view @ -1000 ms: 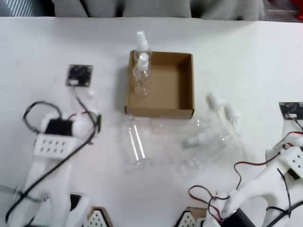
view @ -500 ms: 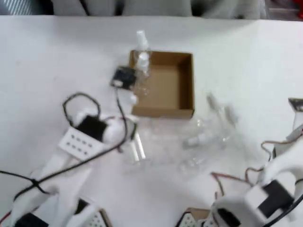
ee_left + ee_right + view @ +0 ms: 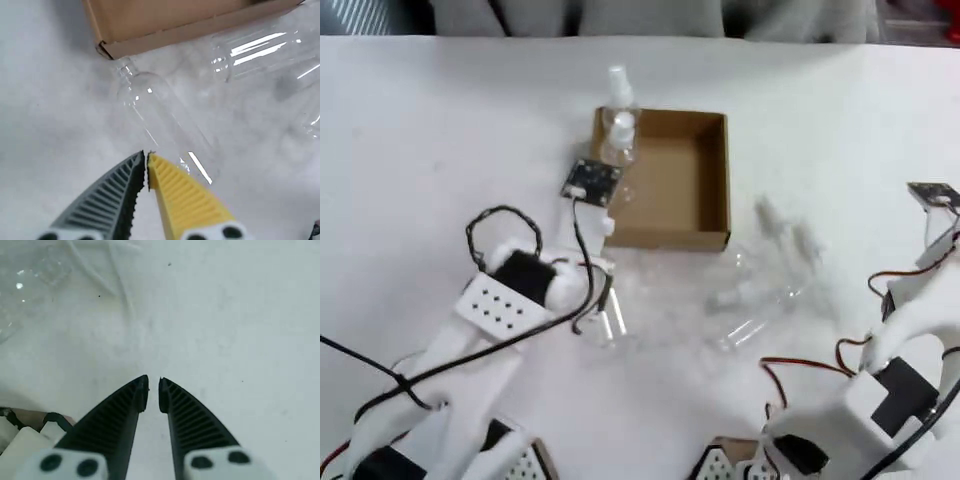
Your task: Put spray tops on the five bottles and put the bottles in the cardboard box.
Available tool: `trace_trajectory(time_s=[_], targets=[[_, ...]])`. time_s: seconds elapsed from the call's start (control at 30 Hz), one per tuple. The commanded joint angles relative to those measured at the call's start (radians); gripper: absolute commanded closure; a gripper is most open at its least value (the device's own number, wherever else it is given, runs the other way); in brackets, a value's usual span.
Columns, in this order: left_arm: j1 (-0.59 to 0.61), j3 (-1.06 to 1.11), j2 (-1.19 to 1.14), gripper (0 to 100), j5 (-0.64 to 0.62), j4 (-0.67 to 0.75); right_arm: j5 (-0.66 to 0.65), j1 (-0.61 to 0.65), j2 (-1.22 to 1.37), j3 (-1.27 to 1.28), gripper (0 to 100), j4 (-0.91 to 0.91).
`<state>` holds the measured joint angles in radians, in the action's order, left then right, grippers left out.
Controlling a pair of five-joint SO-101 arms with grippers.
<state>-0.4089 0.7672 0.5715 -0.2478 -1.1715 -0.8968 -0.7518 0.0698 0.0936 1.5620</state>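
Looking down from the high view: finds the left arm (image 3: pixel 505 300) swung in from the 9 o'clock side of the worktop (image 3: pixel 440 120) within the last second. Puts the left gripper (image 3: pixel 603 300) now above a bare bottle (image 3: pixel 615 322) lying just off the 7 o'clock corner of the cardboard box (image 3: pixel 665 238). Finds the right arm (image 3: pixel 895 390) drawn back toward 5 o'clock, away from the loose heap of bottles and spray tops (image 3: pixel 760 295) at 4 o'clock of the box. Counts one topped bottle (image 3: pixel 620 130) at the box's 11 o'clock corner and a second topped bottle (image 3: pixel 618 85) just beyond it. Cannot tell inside from outside for either.

Turning to the left wrist view: shows the left gripper (image 3: pixel 146 156) with fingers pressed together and holding nothing. Places the tips right at the base end of the bare bottle (image 3: pixel 162 117), whose neck points at the cardboard box (image 3: pixel 150 42). Cannot tell whether touching. Suggests a pick-up being lined up, which would call for spreading the fingers first.

Moving to the right wrist view: shows the right gripper (image 3: pixel 152 387) with fingers all but closed, empty, over bare worktop (image 3: pixel 225 315), with clear bottles (image 3: pixel 25 280) farther off. Leaves most of the task ahead, judging by the untopped bottles outside the box.
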Motion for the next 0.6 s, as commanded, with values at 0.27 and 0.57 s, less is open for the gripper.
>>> trace_trajectory(time_s=[0.27, 0.57], targets=[[-0.008, -0.017, 0.041, 98, -0.186, 0.038, 0.044, 0.036, -0.01, -0.044, 98.1, 0.044], [-0.007, -0.083, 0.041, 89, -0.272, 0.025, 0.04, 0.008, -0.008, -0.044, 98.1, 0.041]])
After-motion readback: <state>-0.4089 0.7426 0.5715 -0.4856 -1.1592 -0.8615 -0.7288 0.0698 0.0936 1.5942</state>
